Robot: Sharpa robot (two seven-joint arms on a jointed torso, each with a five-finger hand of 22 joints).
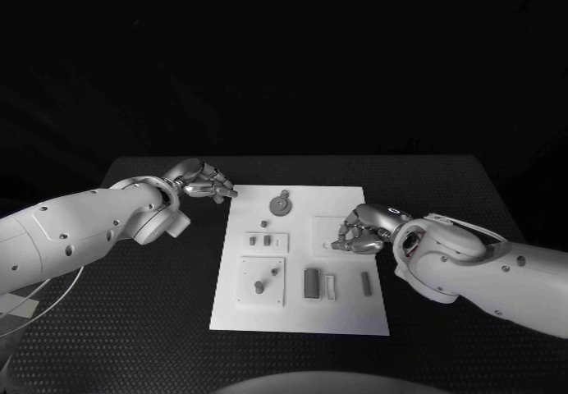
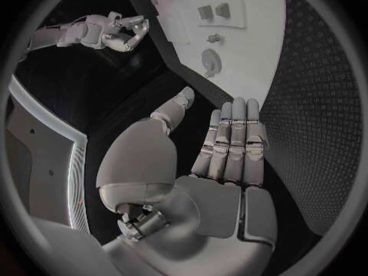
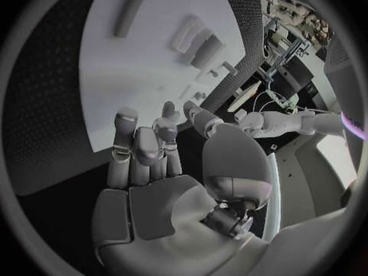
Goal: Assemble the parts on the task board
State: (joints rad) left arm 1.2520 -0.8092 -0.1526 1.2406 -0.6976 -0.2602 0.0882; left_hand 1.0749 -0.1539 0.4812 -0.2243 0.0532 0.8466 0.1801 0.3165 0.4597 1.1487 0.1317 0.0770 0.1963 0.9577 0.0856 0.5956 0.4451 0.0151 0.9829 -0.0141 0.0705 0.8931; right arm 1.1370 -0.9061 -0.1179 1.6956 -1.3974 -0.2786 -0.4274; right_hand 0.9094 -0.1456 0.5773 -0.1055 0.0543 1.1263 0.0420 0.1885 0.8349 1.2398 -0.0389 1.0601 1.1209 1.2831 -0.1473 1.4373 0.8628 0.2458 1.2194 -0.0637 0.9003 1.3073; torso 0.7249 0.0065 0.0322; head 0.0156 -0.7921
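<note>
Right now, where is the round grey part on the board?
In the head view the round grey part lies at the far end of the task board, nearest the left hand.

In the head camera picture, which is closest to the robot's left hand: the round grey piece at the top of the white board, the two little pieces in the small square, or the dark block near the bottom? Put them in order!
From the left hand:
1. Round grey piece, at the task board's far end, just beside the hand.
2. Two little pieces, in the small square on the board's left side, farther down.
3. Dark block, toward the board's near end, farthest.
</note>
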